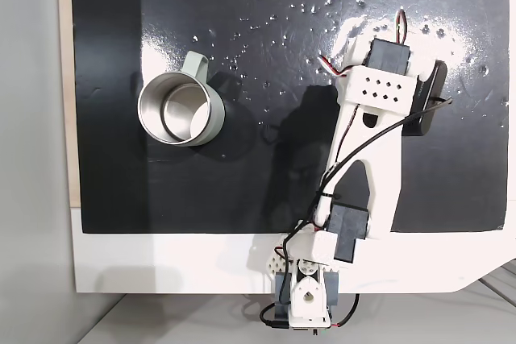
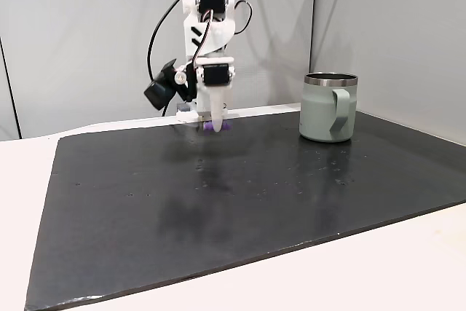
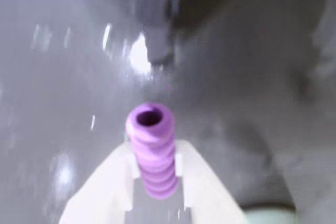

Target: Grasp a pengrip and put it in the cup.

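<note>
- Step now: we think the grab is done, w/ the lift already under way.
- Wrist view: the jaws point(image 3: 156, 174) are shut tight on the purple pengrip point(image 3: 152, 150). One white finger point(image 3: 102, 182) presses each side, and its open end points up to 12 o'clock.
- A fixed view from the side: the pengrip point(image 2: 216, 128) is low at the jaws' tip, a little above the black mat point(image 2: 218, 202).
- The cup point(image 2: 329, 106) stands upright at approx. 3 o'clock from the jaws in that view, well apart, handle facing us.
- A fixed view from above: the cup point(image 1: 176, 109) sits at 9 o'clock from the arm point(image 1: 367, 159), inside empty & shiny.
- The mat lies on the white worktop point(image 1: 201, 263).
- Next, we guess: keep lifting, higher than the cup's rim, swing over the cup, centre above the opening, then let go.
- Watch out: the pengrip looks soft & tiny, so it may slip or tip if the squeeze gets loose.
</note>
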Tool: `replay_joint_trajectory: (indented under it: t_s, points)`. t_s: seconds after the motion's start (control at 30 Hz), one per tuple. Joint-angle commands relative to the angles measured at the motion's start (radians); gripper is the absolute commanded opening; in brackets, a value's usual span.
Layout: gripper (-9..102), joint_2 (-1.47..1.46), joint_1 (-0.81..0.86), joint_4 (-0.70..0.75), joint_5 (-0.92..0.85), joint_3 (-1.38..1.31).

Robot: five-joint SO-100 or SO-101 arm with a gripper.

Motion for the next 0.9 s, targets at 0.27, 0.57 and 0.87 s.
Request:
replay_joint_trajectory:
  t_s: [0.27, 0.57, 0.87]
  points:
    - [0, 0.112, -0.126, 0.25, 0.08, -0.373]
    - [0, 0.202, -0.325, 0.264, 0.054, -0.448]
    - [0, 0.204, -0.578, 0.244, -0.038, -0.423]
